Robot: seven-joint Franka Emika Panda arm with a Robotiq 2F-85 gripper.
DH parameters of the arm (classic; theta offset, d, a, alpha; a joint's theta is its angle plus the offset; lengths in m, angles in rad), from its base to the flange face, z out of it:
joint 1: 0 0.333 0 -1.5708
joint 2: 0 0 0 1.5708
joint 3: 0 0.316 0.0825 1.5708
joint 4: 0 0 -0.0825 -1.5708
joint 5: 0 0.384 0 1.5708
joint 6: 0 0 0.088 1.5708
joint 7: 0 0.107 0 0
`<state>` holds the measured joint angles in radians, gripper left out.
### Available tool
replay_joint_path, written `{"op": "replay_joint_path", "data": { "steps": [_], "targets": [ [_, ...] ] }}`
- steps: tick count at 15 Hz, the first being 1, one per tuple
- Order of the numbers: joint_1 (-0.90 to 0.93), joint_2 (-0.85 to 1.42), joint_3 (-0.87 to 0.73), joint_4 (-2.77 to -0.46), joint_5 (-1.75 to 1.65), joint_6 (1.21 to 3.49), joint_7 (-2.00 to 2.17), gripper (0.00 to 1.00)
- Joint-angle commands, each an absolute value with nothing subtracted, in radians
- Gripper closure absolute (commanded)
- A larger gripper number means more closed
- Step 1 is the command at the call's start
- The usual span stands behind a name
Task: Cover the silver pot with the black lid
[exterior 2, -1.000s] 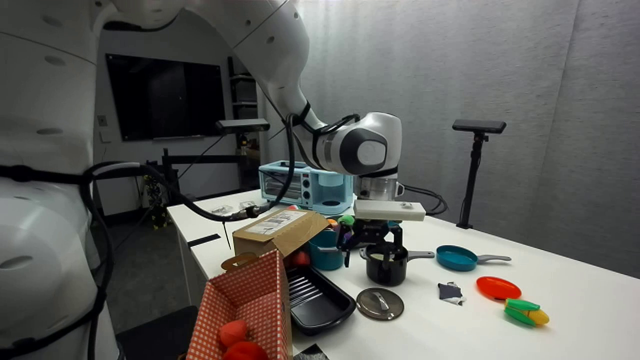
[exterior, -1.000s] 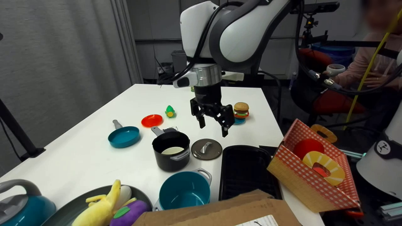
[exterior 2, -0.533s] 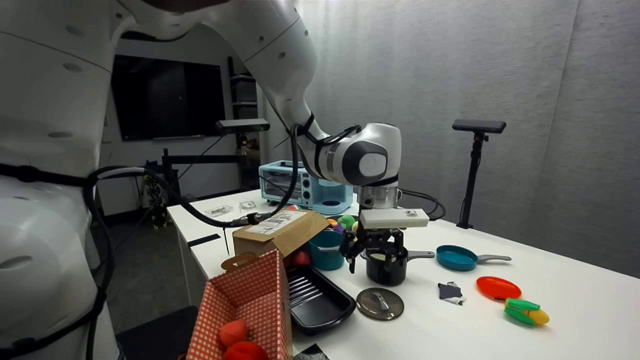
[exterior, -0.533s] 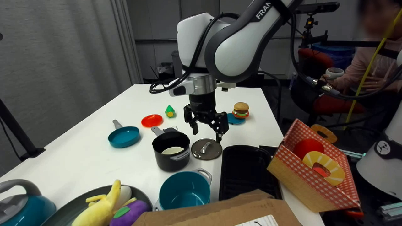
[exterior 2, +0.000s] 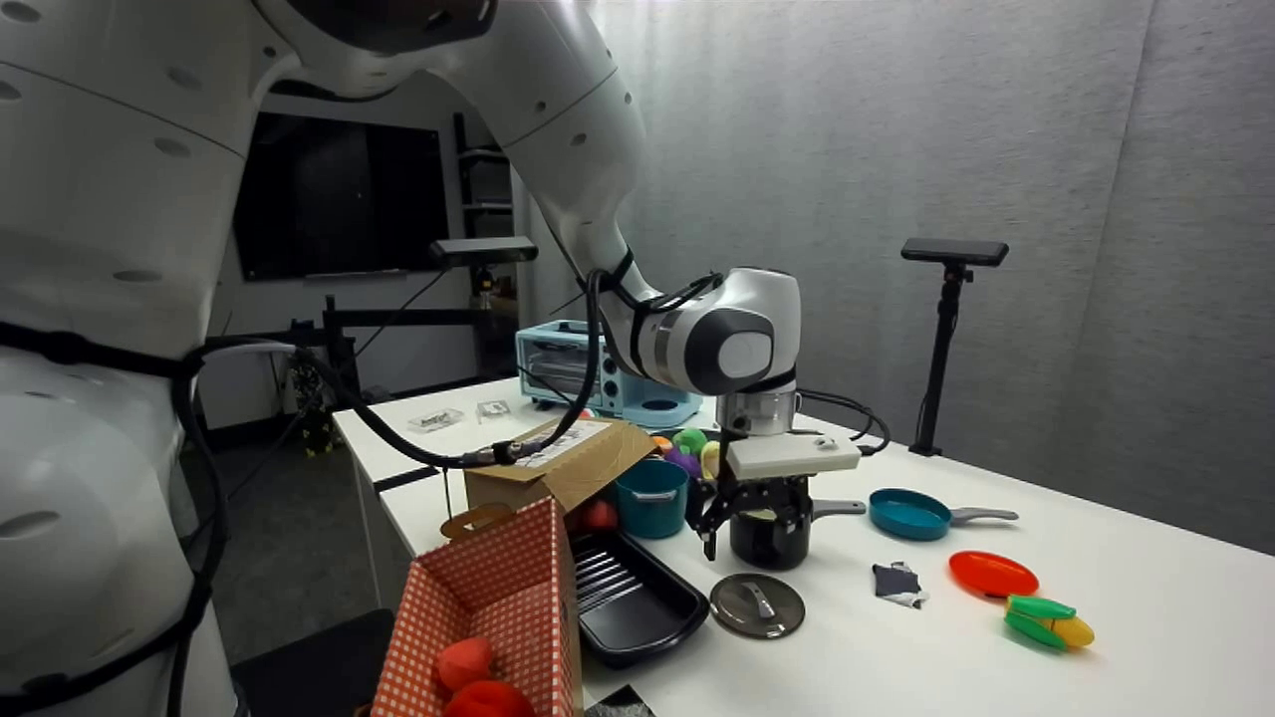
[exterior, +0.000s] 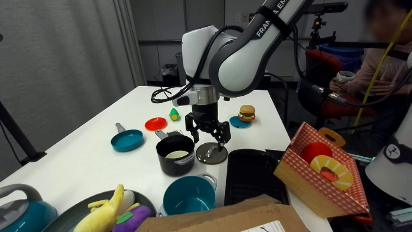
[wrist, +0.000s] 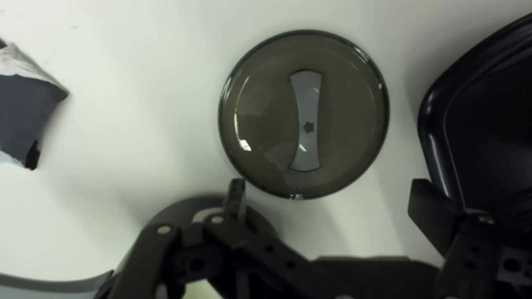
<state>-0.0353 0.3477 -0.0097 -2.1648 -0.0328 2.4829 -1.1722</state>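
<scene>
The silver pot (exterior: pixel 175 166) looks dark grey here, with silver-grey handles and something pale inside; it stands uncovered in both exterior views. Its dark edge (wrist: pixel 174 211) shows at the lower left of the wrist view, partly behind a finger. The black lid (exterior: pixel 204 158) lies flat beside the pot, glossy grey-brown with a grey bar-shaped knob. It fills the upper middle of the wrist view (wrist: pixel 266 104). My gripper (exterior: pixel 208 144) is open and empty, pointing down above the table by the lid. In the wrist view, its fingertips (wrist: pixel 237 187) stand wide apart, below the lid's knob.
A black grill tray (exterior: pixel 229 180) lies beside the lid, close to a finger in the wrist view. A teal pot (exterior: pixel 190 195), a checked box (exterior: pixel 309 190) and a cardboard box (exterior: pixel 222 220) stand nearby. A teal pan (exterior: pixel 127 140) and red disc (exterior: pixel 155 123) lie further off.
The arm and gripper have come down toward the table, closer to the lid, with a slight sideways shift. The fingers have stayed open. The lid and pot have not moved.
</scene>
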Motion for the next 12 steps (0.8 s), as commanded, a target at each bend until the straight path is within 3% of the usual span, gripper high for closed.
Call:
{"op": "replay_joint_path", "data": {
  "steps": [1, 4, 7, 10, 12],
  "targets": [
    [-0.074, 0.366, 0.009, -2.159, -0.066, 2.52, -1.201, 0.0],
    [-0.084, 0.373, 0.006, -2.168, -0.067, 2.526, -1.213, 0.01],
    [-0.092, 0.381, 0.003, -2.177, -0.071, 2.526, -1.216, 0.19],
    [-0.096, 0.389, 0.002, -2.182, -0.075, 2.526, -1.217, 0.12],
    [-0.095, 0.396, 0.003, -2.184, -0.077, 2.523, -1.216, 0.15]
  ]
}}
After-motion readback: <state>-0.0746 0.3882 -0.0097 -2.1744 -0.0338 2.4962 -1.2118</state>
